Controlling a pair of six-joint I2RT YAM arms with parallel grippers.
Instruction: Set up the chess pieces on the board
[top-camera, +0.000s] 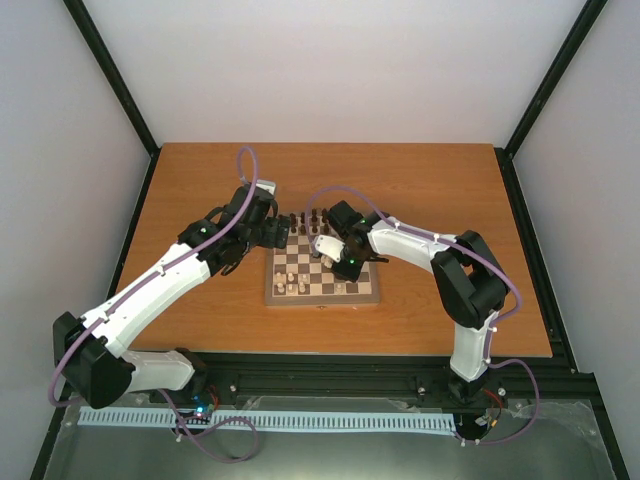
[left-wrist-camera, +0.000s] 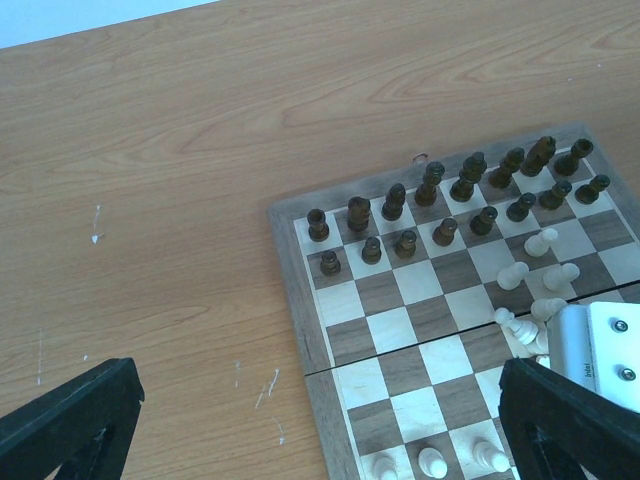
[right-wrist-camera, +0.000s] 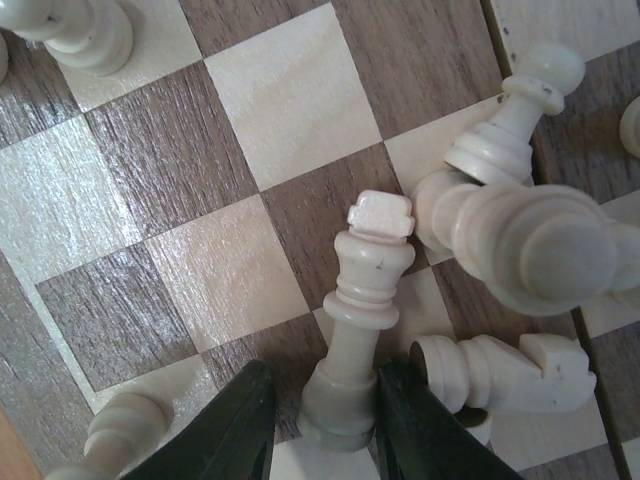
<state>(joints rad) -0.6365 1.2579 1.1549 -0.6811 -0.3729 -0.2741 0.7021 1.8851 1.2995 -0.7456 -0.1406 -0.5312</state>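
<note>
The board (top-camera: 322, 298) lies mid-table, also in the left wrist view (left-wrist-camera: 290, 290). Dark brown pieces (left-wrist-camera: 440, 190) stand in two rows along its far edge (top-camera: 313, 217). A few cream pieces (left-wrist-camera: 432, 462) stand near the opposite edge, and others lie in a loose heap (left-wrist-camera: 535, 290). My right gripper (right-wrist-camera: 335, 405) is low over that heap, its fingers either side of the base of a lying cream king (right-wrist-camera: 365, 300). The right finger touches the base and a small gap shows on the left. My left gripper (left-wrist-camera: 320, 430) is open and empty above the board's left edge.
A tipped cream knight (right-wrist-camera: 510, 375) and several other cream pieces (right-wrist-camera: 530, 245) lie right beside the king. Both arms meet over the board (top-camera: 300, 240). Bare wooden table (left-wrist-camera: 150, 200) spreads left of the board.
</note>
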